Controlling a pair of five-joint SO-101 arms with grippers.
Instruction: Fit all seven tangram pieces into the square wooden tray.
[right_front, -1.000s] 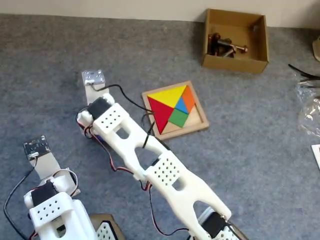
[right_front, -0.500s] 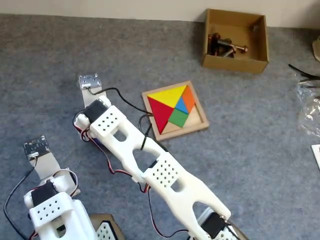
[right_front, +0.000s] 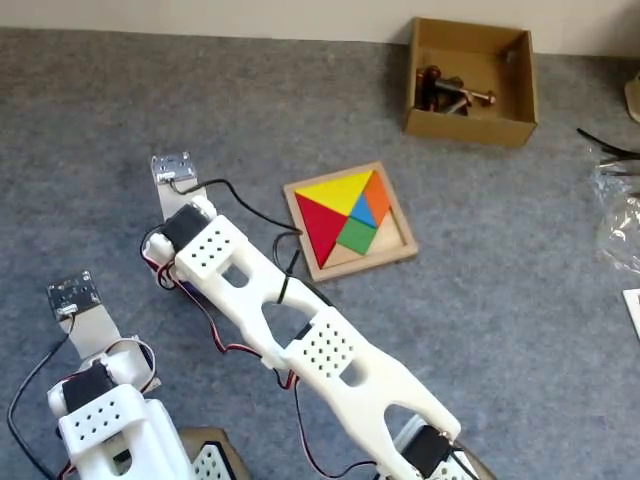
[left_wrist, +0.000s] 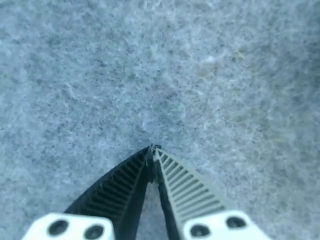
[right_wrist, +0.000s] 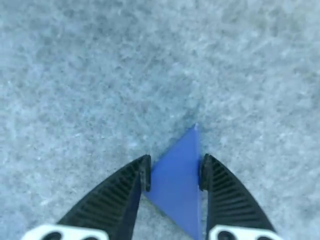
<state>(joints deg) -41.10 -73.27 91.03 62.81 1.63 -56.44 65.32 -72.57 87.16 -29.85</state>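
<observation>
- High view: the right arm (right_front: 300, 335) stretches from the near right corner out over the grey carpet (right_front: 520, 300). Its head has swung a little further left than a second ago, away from the square wooden tray (right_front: 386, 244).
- The tray has not moved. It lies in the middle of the carpet, holding a yellow triangle (right_front: 338, 190), a red triangle (right_front: 318, 228), an orange piece (right_front: 378, 188), a small blue piece (right_front: 366, 212) and a green piece (right_front: 357, 236), with bare wood left along one side.
- The left arm (right_front: 100, 420) sits at the near left corner, just as before.
- Left wrist view: the left gripper (left_wrist: 152, 149) is pinched tight, tips touching, with nothing in it, above bare carpet.
- Right wrist view: the right gripper (right_wrist: 174, 172) is partly open and has a blue triangle (right_wrist: 180, 192) between its tips, not yet gripped, one tip by each edge, with carpet beneath.
</observation>
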